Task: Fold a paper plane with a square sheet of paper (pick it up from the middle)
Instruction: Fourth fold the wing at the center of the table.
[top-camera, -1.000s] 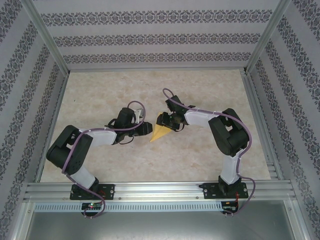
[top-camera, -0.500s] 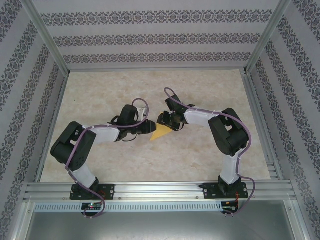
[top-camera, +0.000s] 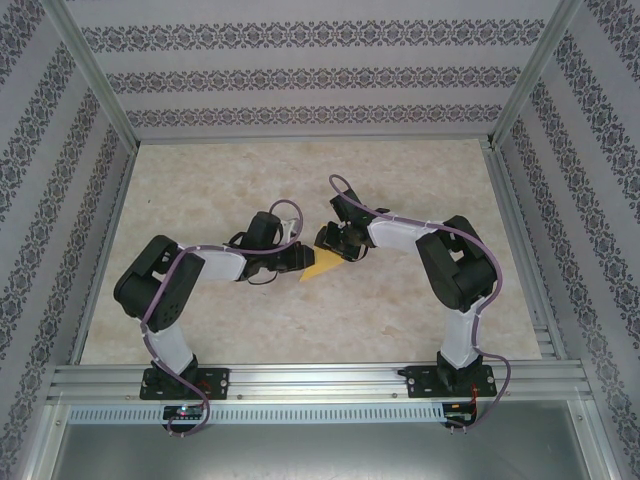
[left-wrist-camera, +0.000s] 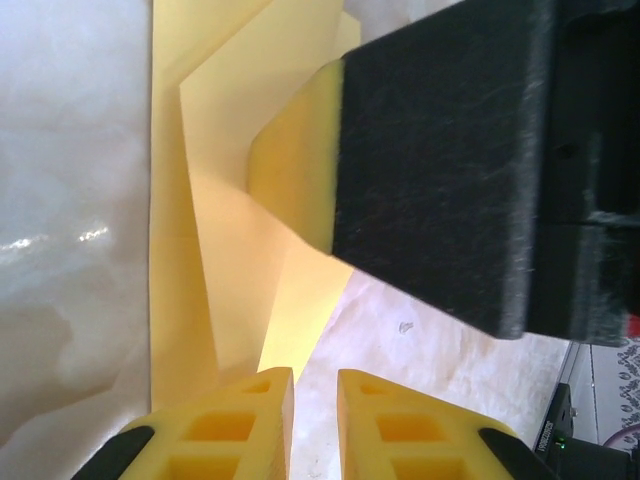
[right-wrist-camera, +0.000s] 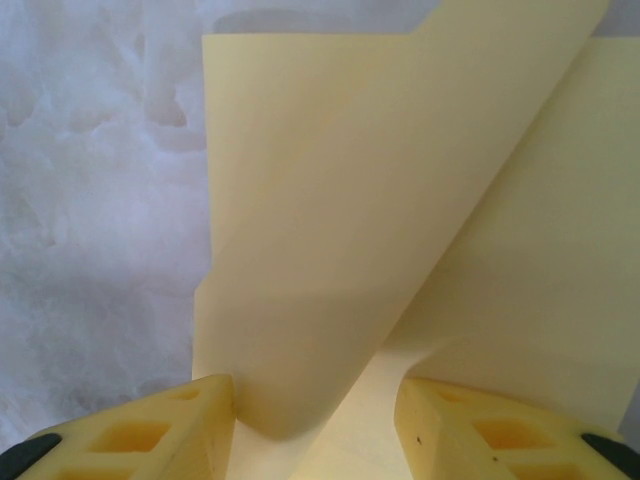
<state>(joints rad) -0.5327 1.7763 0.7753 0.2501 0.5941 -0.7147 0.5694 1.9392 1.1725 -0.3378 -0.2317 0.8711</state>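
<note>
Paper (top-camera: 322, 266), yellow and folded down to a pointed wedge, lies near the middle of the tabletop (top-camera: 210, 180), tip aimed toward the near-left corner, and both arms are right on it, one from either side. Up close you can see layered creases and overlapping flaps, with one flap curled up off the rest.

Right end effector (right-wrist-camera: 313, 392) comes in from the paper's far-right side, jaws about half spread and straddling that raised curl. The bulge leans against one finger (right-wrist-camera: 150, 432) and stands clear of the other, so there's no pinch there. In the left wrist view, the right arm's dark end overlaps the folded layers.

Left end effector (left-wrist-camera: 313, 390) is at the paper's left edge, jaws drawn almost together. Only a thin slit shows between the yellow fingers, and a paper corner sits right at their tips. Whether it has nipped that corner, I can't tell.

Both arms are bent outward at the elbow, bases at the near edge.
</note>
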